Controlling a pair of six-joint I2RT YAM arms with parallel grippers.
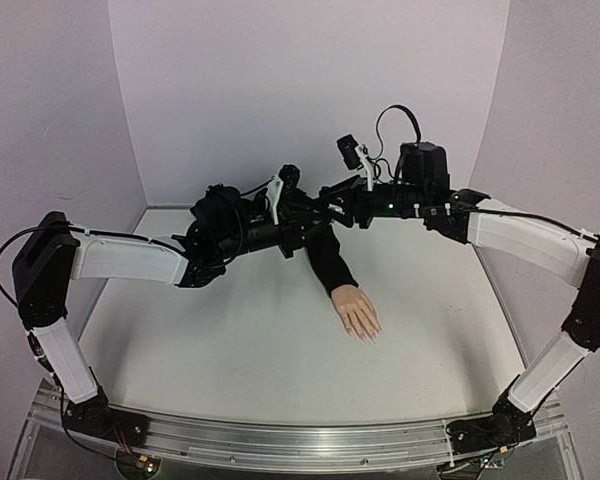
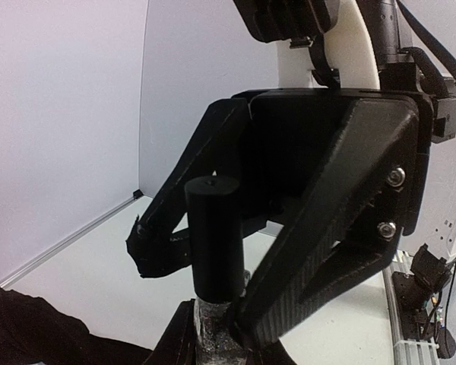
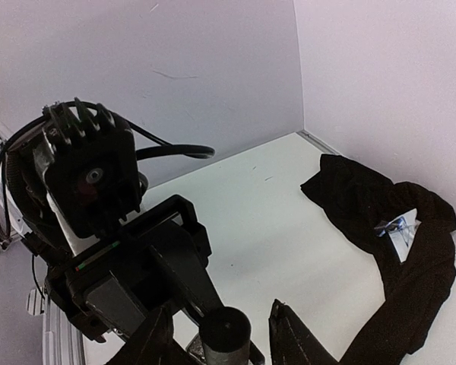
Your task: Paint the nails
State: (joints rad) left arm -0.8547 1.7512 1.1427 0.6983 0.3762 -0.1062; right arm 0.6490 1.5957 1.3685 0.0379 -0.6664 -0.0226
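Note:
The mannequin hand lies palm down at the table's middle, its black sleeve running back; its pale nails point to the front. My left gripper is shut on a small clear glittery bottle, held upright above the far table, black cap on top. My right gripper is open and straddles the cap, with a gap to its right finger. In the top view both grippers, left and right, meet above the sleeve.
White walls close the back and both sides of the white table. The sleeve's bunched black cloth lies by the right wall in the right wrist view. The sleeve also shows at the bottom left of the left wrist view.

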